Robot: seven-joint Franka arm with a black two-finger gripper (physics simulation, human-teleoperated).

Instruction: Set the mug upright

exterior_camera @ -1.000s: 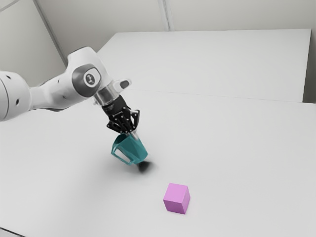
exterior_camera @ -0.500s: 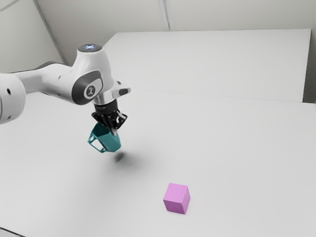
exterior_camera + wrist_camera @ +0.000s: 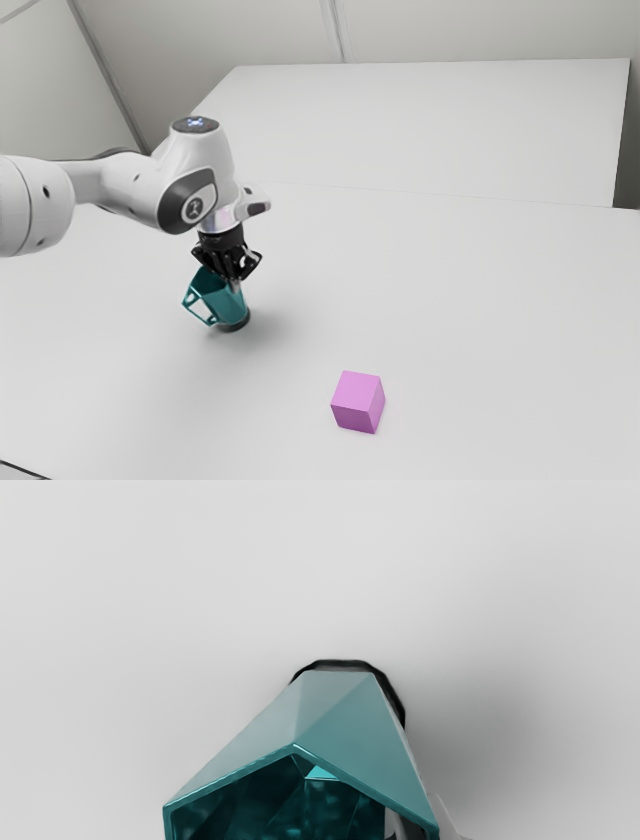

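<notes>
Exterior view: the claw (image 3: 233, 282) is clamping the mug's wall, one finger inside, one outside. The mug (image 3: 230, 304) is leaning slightly, mouth up, its base meeting or nearly meeting the bench (image 3: 470, 300).

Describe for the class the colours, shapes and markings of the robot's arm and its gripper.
The arm is white with smooth, rounded segments and small dark dots. Near its end are a dark grey patch with a round, pale emblem and a dark cap with a bluish marking. The gripper is black and angular, with parts jutting out sideways and pale grey finger ends.
</notes>
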